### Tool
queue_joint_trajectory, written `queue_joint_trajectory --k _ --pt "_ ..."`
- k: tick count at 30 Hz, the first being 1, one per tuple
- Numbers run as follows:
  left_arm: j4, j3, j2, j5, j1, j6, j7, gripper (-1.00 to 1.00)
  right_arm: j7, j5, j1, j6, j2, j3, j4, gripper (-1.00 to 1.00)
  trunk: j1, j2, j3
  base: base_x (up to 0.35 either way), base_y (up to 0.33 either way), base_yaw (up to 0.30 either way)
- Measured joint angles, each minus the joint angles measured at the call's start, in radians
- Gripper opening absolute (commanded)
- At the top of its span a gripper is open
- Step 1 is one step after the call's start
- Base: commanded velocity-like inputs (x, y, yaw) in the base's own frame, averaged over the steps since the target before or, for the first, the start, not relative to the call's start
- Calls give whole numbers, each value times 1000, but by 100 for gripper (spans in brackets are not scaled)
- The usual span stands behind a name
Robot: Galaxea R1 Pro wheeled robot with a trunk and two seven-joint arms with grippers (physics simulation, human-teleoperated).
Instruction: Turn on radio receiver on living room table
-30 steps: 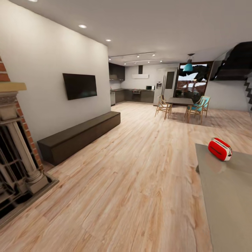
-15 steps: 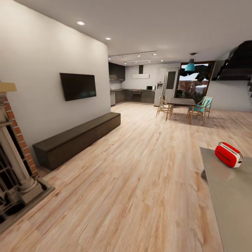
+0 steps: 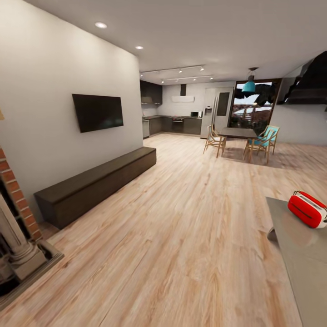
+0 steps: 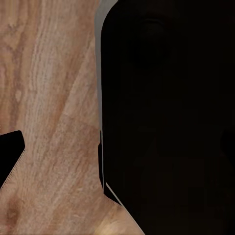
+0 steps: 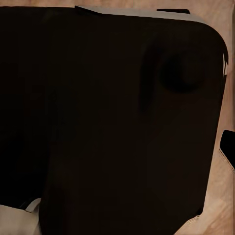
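Note:
The red radio receiver, with its white side panel, stands at the far end of the low grey table at the head view's right edge, partly cut off by the frame. Wood floor of the living room stretches between me and it. In the left wrist view a large dark body hangs over the floor, with a small dark tip at the picture's edge. The right wrist view has the same dark body and a dark tip. Neither view lets me judge the jaws.
A long dark bench runs along the left wall under a wall TV. The brick fireplace stands at the near left. Far back are the dining table with chairs and the kitchen.
The whole head view has shifted as the camera advanced: the fireplace has slid off to the left, and the radio and table have moved toward the lower right edge. Nothing itself has moved.

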Motion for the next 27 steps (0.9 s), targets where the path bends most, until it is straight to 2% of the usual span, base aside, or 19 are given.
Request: queue_joint_trajectory --k 27 --pt "1 0 0 0 0 0 0 100 0 0 0 0 0 0 0 100 0 0 0 331 0 0"
